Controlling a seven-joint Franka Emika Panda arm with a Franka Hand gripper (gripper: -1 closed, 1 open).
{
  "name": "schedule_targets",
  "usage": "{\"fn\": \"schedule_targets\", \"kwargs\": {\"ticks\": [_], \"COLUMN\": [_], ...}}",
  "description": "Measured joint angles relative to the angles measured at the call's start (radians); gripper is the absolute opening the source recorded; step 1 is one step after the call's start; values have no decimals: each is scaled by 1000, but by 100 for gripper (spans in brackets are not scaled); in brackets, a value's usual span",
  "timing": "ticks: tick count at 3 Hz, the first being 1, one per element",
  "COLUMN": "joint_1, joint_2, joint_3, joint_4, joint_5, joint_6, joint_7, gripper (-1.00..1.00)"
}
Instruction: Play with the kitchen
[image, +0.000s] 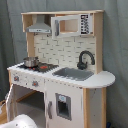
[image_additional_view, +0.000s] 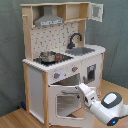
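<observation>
Tall white and light-wood toy kitchen (image_additional_view: 60, 65); windowed oven door (image_additional_view: 67, 102) swung open. White gripper (image_additional_view: 82, 90) at door edge, finger state unclear. Risk: misaligned push jams hinge, shifts kitchen.

Both exterior views are evenly, softly lit, without glare or hard shadows. Everything looks slightly blurred, and shade pools inside the kitchen (image_additional_view: 62, 60) behind its open oven door (image_additional_view: 67, 102).

Your play kitchen (image: 70, 95) pairs matt white panels with pale, smooth wood edging — the pot (image: 30, 61) on its stovetop looks like shiny metal, the faucet (image_additional_view: 75, 39) black and glossy, the arm's shell (image_additional_view: 107, 106) smooth white plastic.
</observation>
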Motion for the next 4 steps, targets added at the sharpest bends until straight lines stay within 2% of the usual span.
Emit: {"fn": "schedule_targets", "kwargs": {"ticks": [4], "joint_1": [144], "joint_2": [-58], "joint_3": [-24], "joint_4": [-121], "joint_5": [137], "joint_6": [33], "joint_7": [-384], "gripper": [100]}}
